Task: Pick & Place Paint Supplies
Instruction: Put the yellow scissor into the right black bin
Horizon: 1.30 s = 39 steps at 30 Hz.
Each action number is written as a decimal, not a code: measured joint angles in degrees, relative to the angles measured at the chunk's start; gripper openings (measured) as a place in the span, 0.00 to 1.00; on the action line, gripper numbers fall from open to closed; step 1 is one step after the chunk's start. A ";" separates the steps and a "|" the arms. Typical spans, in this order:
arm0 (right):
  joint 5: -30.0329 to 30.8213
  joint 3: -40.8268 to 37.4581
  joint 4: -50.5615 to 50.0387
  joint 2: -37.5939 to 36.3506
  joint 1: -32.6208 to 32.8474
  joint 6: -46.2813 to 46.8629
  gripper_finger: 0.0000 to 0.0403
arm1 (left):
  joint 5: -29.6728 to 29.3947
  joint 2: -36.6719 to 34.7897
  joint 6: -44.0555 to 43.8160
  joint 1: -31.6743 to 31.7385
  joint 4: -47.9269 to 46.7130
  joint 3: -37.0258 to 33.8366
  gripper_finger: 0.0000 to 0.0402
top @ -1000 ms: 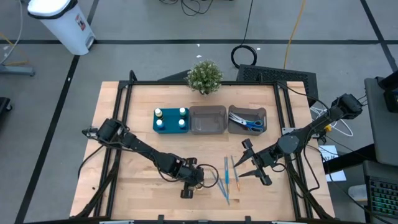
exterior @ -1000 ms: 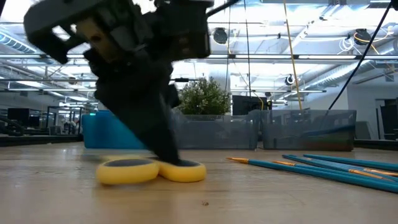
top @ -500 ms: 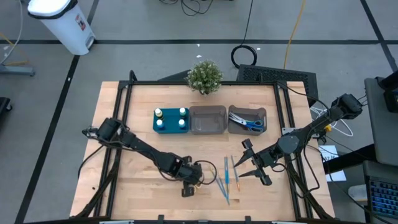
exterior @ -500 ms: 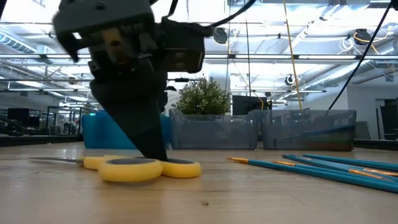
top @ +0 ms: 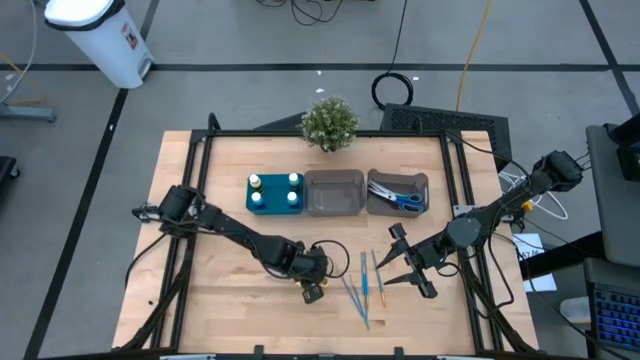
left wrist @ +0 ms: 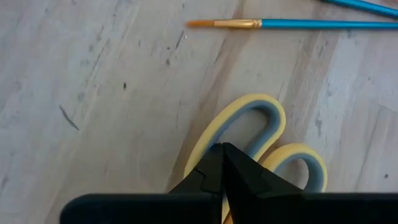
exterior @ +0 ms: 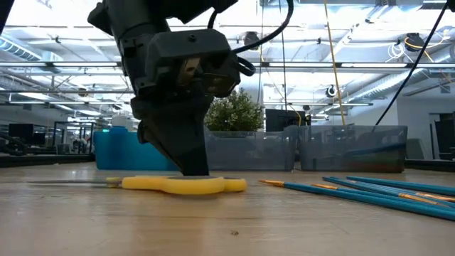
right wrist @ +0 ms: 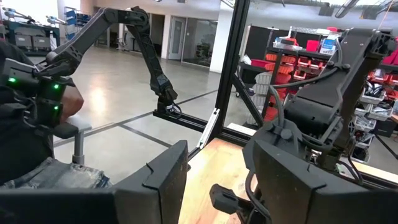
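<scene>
Yellow scissors (left wrist: pixel 261 146) under closed left tool (left wrist: pixel 222 163), no legible writing.

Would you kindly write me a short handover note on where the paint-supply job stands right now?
Left gripper: shut on the yellow scissors, which lie flat on the table in front of the tray and bins; not lifted yet.
Right gripper: fingers open, holding nothing, waiting to the right of the blue brushes.
Done: four white-capped bottles sit in the teal tray; blue-handled scissors lie in the right grey bin.
Left: carry the yellow scissors to a bin, then the brushes lying loose on the table. The middle grey bin looks empty from above.
</scene>
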 joint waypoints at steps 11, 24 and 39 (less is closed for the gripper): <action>0.00 0.00 0.00 0.00 0.00 0.00 0.42 | -7.30 0.46 5.55 1.22 9.71 -0.24 0.09; 0.00 -0.02 -0.24 0.00 -0.01 0.00 0.42 | -8.23 0.33 12.00 2.32 11.71 -0.22 0.25; 0.00 -0.02 -0.24 0.00 0.00 0.00 0.42 | -9.82 0.22 16.84 2.86 9.75 -0.54 0.36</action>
